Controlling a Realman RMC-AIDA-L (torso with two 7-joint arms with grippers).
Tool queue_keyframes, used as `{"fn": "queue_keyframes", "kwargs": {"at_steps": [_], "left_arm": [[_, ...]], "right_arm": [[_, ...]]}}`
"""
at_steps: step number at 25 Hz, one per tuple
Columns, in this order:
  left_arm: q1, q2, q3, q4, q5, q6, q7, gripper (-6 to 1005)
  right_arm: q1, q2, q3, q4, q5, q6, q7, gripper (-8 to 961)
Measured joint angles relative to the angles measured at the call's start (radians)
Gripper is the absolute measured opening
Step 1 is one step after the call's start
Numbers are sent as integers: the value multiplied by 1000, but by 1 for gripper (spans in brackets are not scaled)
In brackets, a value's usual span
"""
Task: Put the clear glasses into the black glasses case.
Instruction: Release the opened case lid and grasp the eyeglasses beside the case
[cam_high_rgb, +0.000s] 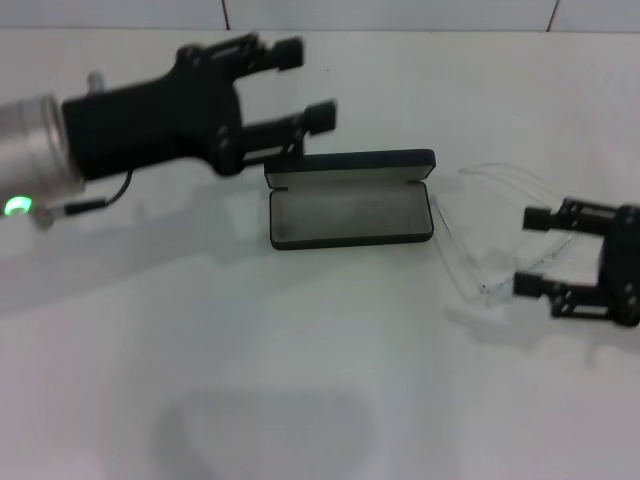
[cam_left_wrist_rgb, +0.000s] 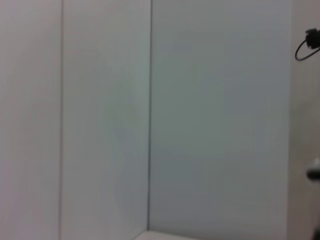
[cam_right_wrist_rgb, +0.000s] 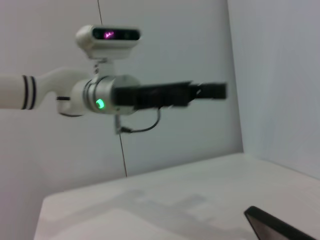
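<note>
The black glasses case (cam_high_rgb: 350, 218) lies open in the middle of the white table, lid (cam_high_rgb: 350, 165) standing up at the far side, grey lining empty. One corner of the case (cam_right_wrist_rgb: 280, 227) shows in the right wrist view. The clear glasses (cam_high_rgb: 462, 262) lie on the table just right of the case, faint and transparent. My right gripper (cam_high_rgb: 530, 252) is open at the right edge, its fingertips pointing at the glasses, with one clear arm running between them. My left gripper (cam_high_rgb: 306, 83) hangs open, raised behind and left of the case, also seen as the left gripper (cam_right_wrist_rgb: 215, 91) in the right wrist view.
The white table (cam_high_rgb: 300, 380) stretches toward me in front of the case. A pale panelled wall (cam_left_wrist_rgb: 150, 120) fills the left wrist view. The robot's left wrist camera unit (cam_right_wrist_rgb: 107, 37) shows above the left arm in the right wrist view.
</note>
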Motion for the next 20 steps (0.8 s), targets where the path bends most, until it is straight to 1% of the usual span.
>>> {"fn": "queue_keyframes", "kwargs": {"at_steps": [2, 5, 7, 9, 11, 14, 16, 18, 20], "left_arm": [[41, 1, -2, -29, -9, 6, 42, 589], [80, 1, -3, -58, -16, 8, 89, 703], [88, 1, -3, -74, -17, 10, 100, 776], [89, 1, -8, -104, -20, 11, 113, 848], [89, 1, -18, -126, -33, 16, 121, 863], [88, 3, -28, -153, -70, 37, 130, 863], [82, 6, -30, -164, -78, 55, 134, 862], [79, 9, -30, -163, -65, 72, 139, 862], [82, 17, -31, -159, -46, 94, 158, 862]], "right_arm": [[7, -16, 1, -105, -31, -7, 99, 769], [35, -40, -3, -296, -120, -17, 266, 766], [84, -59, -4, -433, -223, -52, 411, 766], [158, -78, -1, -524, -314, -110, 527, 767], [242, -88, -1, -593, -402, -169, 613, 767], [351, -89, -10, -647, -544, -224, 656, 767], [406, -80, -18, -671, -647, -242, 653, 767], [436, -66, -39, -689, -724, -244, 639, 766], [458, -59, -78, -698, -782, -245, 632, 766]]}}
